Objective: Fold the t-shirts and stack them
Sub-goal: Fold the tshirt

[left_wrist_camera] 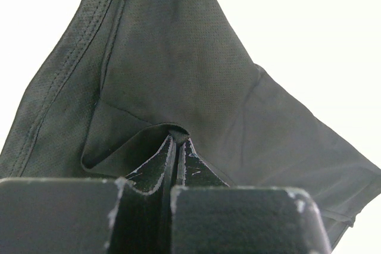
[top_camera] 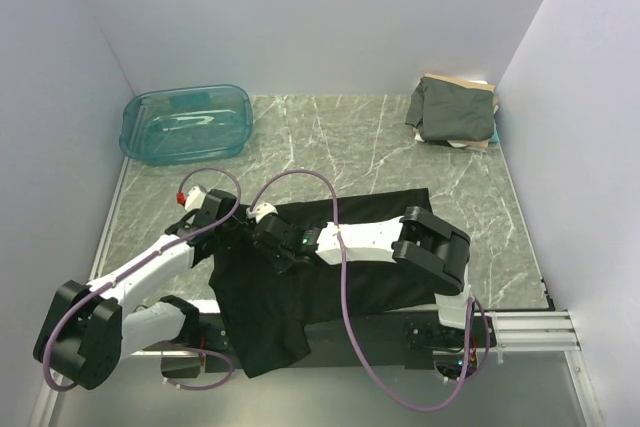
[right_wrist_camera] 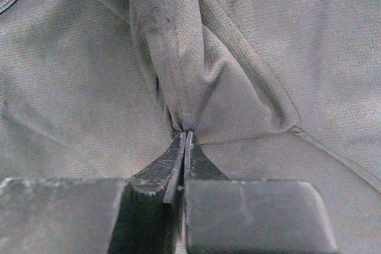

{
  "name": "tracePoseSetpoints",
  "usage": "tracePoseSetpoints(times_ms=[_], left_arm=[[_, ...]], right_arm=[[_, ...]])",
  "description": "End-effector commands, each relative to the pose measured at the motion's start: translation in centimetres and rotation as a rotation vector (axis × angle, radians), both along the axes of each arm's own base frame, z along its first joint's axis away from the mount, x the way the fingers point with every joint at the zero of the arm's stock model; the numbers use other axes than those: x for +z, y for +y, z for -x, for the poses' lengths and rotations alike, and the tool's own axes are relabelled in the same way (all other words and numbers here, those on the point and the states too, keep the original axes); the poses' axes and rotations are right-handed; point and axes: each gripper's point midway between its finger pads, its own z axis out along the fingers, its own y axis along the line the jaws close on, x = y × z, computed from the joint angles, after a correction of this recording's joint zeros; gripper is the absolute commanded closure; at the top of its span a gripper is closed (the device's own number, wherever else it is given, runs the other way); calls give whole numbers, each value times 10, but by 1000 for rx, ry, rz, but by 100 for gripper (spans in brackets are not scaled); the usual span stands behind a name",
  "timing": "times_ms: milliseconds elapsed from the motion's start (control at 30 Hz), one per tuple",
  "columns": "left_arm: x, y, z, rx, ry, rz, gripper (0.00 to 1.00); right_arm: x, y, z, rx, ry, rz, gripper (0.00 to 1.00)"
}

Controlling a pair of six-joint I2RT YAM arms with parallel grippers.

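A plain black t-shirt (top_camera: 330, 267) lies spread at the near middle of the table, one part hanging over the front edge. My left gripper (top_camera: 232, 230) is shut on its left edge; in the left wrist view the gripper (left_wrist_camera: 178, 140) pinches a fold of the black cloth (left_wrist_camera: 178, 57). My right gripper (top_camera: 272, 247) is shut on the shirt close beside it; in the right wrist view the gripper (right_wrist_camera: 187, 132) pinches a bunched ridge of cloth (right_wrist_camera: 172, 57). A folded stack with a dark grey-green shirt (top_camera: 452, 110) on top lies at the far right.
A translucent teal plastic bin (top_camera: 186, 124) stands at the far left. Tan and white cloth (top_camera: 470, 142) peeks out under the stack. White walls close in the table on three sides. Purple cables (top_camera: 340, 237) loop over the arms.
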Motion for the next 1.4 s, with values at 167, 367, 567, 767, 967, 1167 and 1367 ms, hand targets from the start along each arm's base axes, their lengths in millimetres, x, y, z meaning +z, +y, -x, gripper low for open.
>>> tracePoseSetpoints(times_ms=[167, 367, 567, 767, 967, 1167, 1367], left_arm=[[24, 1, 4, -19, -39, 14, 99], [33, 5, 17, -15, -52, 32, 99], [28, 8, 41, -7, -20, 78, 99], [29, 0, 68, 7, 2, 148, 99], [37, -8, 83, 19, 1, 184, 99], [51, -15, 85, 8, 3, 195, 99], [52, -9, 92, -7, 38, 126, 99]], right_arm=[[49, 10, 0, 4, -23, -91, 100], [63, 0, 9, 24, -2, -97, 100], [69, -14, 10, 37, -15, -64, 100], [72, -16, 14, 78, -8, -56, 100], [72, -25, 15, 83, -6, -54, 100], [74, -34, 19, 97, 3, -54, 100], [75, -42, 36, 151, 48, -76, 100]])
